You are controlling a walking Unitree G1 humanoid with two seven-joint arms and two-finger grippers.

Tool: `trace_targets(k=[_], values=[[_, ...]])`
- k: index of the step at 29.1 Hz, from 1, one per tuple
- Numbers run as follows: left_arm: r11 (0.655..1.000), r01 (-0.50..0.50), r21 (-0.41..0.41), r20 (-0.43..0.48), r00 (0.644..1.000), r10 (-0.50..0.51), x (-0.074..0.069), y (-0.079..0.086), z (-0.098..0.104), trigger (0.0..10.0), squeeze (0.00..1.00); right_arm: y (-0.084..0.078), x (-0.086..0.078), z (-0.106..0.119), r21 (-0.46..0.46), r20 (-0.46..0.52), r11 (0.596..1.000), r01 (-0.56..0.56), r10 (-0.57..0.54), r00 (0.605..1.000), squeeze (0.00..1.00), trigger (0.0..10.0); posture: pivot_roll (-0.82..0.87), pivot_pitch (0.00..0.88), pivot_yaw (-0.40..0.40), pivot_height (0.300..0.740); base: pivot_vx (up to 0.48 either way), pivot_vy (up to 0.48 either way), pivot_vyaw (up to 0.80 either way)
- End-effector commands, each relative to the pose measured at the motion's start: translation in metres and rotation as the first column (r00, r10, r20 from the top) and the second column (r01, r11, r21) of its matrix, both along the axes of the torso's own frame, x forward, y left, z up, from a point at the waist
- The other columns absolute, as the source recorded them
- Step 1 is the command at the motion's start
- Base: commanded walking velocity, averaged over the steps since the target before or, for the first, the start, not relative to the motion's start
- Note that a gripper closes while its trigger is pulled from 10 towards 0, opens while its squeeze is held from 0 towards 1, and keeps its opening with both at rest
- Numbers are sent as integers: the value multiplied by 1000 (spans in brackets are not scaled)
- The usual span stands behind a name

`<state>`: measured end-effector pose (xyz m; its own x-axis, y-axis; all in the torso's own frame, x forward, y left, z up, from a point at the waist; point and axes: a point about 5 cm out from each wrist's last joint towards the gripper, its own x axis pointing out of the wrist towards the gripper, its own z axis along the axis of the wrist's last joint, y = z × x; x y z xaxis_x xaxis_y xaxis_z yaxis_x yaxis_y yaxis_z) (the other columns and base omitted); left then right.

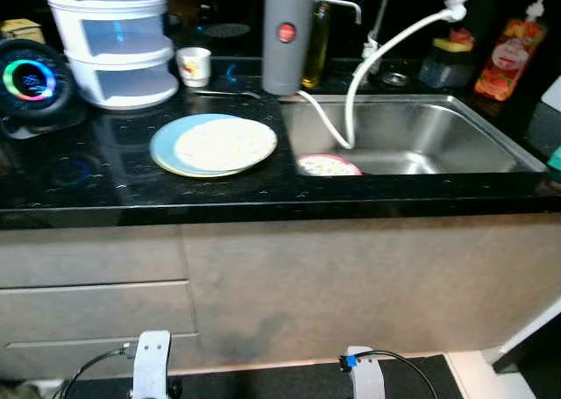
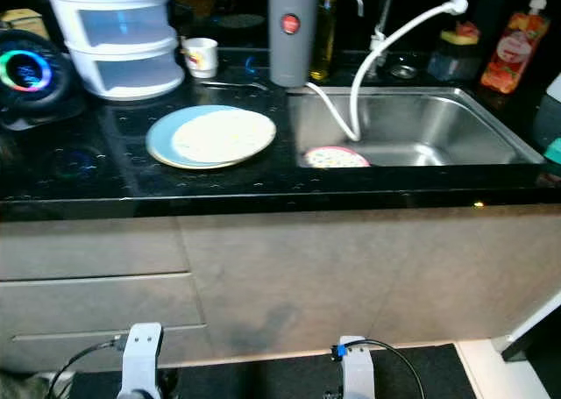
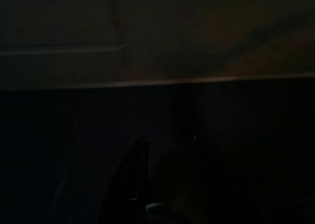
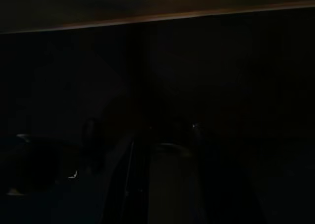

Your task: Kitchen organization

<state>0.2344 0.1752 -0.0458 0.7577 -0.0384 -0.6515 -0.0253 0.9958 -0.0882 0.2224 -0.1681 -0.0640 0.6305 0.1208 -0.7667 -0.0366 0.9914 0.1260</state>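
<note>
- Worktop: black glossy stone counter (image 1: 105, 193), above beige cabinet fronts w/ drawers (image 1: 96, 307).
- Plates: round pale-blue plate w/ a white round plate stacked on it (image 1: 215, 145), on counter at approx 11 o'clock in the eye view, just beside sink's left rim.
- Sink: stainless steel basin (image 1: 456, 127), at approx 1 o'clock. Inside, near front-left corner: small round dish w/ pink rim and speckled centre (image 1: 327, 165). White flexible hose (image 1: 368, 61) runs from tap down into basin.
- Back row, 10 to 2 o'clock: round black gadget w/ glowing coloured ring (image 1: 33, 81); white 3-tier plastic drawer unit (image 1: 114, 39); small white patterned cup (image 1: 195, 66); tall grey cylinder jug w/ red dot (image 1: 287, 38); olive-green oil bottle (image 1: 317, 35); orange pump bottle (image 1: 510, 55).
- Progress (judgement): looks barely begun. Plates unstored, dish in sink, nothing in hand. Everything seems left to do.
- Left gripper (image 3: 167, 145): arm hangs low at 7 o'clock, in front of cabinet, silver wrist (image 1: 151, 364) at frame bottom. Wrist view v. dark: two finger tips faintly seen w/ a gap, but how wide can't tell; no load made out.
- Right gripper (image 4: 162, 135): arm low at 5 o'clock, silver wrist w/ blue connector (image 1: 364, 373). Too dark to tell opening or load.
- Relation: plates and sink dish sit well above and well apart from both grippers; plates lie toward 12 o'clock from left gripper, dish toward 12 from right.
</note>
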Motion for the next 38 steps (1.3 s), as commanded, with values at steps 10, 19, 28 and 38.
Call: trace_targets(k=[10, 19, 28, 38], values=[[999, -40, -6, -1, 999, 40, -4, 7, -1, 10000, 0, 2, 0, -1, 8, -7, 1000, -7, 7, 1000, 0, 10000, 31, 59, -14, 740, 0, -293, 0], [998, -58, -12, -8, 998, 58, -5, 9, -2, 10000, 0, 3, 1, 0, 9, -5, 1000, -9, 9, 1000, 0, 10000, 32, 64, -16, 740, 0, 314, 0], [998, -66, -2, 2, 998, 66, -5, 12, -1, 10000, 0, 4, 2, 1, 9, -2, 1000, -14, 14, 1000, 0, 10000, 35, 68, -19, 740, 0, 0, 0], [999, -45, -9, 40, 998, 45, 1, 11, 5, 10000, 0, 7, 5, 2, 15, 5, 1000, -15, 15, 1000, 0, 10000, 47, 67, -17, 740, 0, 182, 0]])
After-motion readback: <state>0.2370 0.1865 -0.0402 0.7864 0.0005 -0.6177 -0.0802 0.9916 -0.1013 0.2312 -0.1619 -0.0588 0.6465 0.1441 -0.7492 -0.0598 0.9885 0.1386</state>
